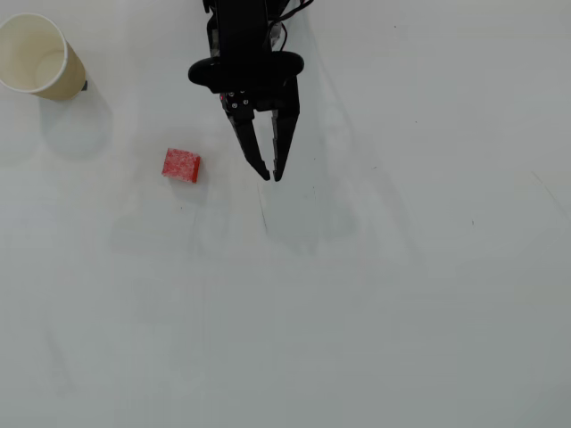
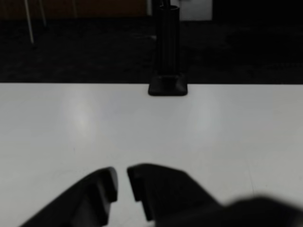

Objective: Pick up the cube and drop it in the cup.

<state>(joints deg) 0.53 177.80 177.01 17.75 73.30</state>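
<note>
Surface: white tabletop (image 1: 375, 312), plain and mostly bare; in the wrist view its far edge meets a dark background.
Cup: cream paper cup (image 1: 40, 58) in the overhead view, at the top-left corner of the tabletop, standing upright so its white inside shows from above; nothing is seen inside it.
Cube: red cube (image 1: 181, 165) with pale speckled faces, resting on the tabletop toward the top edge, below and right of the cup, well apart from it.
Tool: black tool (image 1: 269, 176) reaching down from the top edge in the overhead view, its tips almost together with only a thin gap, gripping nothing; the cube lies near it on its left, not touching.
Wrist view only: the tool (image 2: 121, 183) at the bottom edge, its two fingers nearly closed over bare tabletop; a black post on a square base (image 2: 167, 85) stands at the far edge.
Overhead view only: cup and cube; neither shows in the wrist view.
</note>
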